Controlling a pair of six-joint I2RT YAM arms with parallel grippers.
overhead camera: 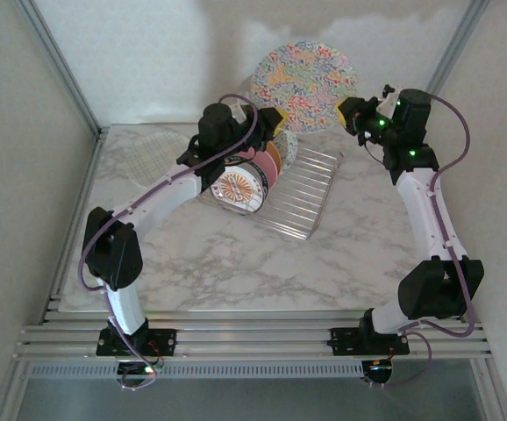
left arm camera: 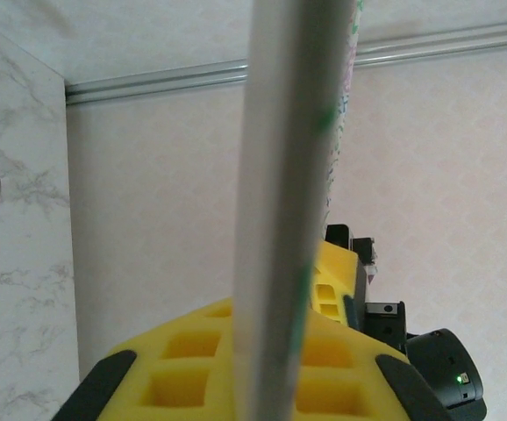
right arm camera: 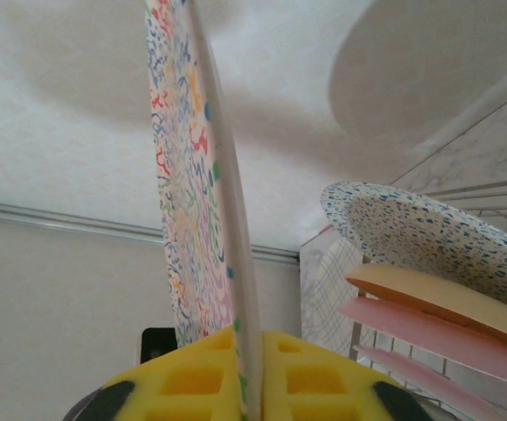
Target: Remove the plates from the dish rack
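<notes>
Marble bench (overhead camera: 236,263) carries the dish rack (overhead camera: 310,197), with the speckled plate (right arm camera: 429,232), orange plate (right arm camera: 429,298), pink plate, dark-rimmed plate and sunburst plate (overhead camera: 239,189) standing in it. Above its 12 o'clock end hangs the mosaic plate (overhead camera: 304,86), left fingers (left arm camera: 192,368) and right fingers (right arm camera: 192,377) clamped on its 9 and 3 o'clock rims. It is likely stiff, slick and breakable.

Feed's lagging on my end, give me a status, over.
Left gripper and right gripper: jaws shut on the mosaic plate, opposite rims. Plate held clear of dish rack. Five plates in rack. Nothing obstructing.
</notes>
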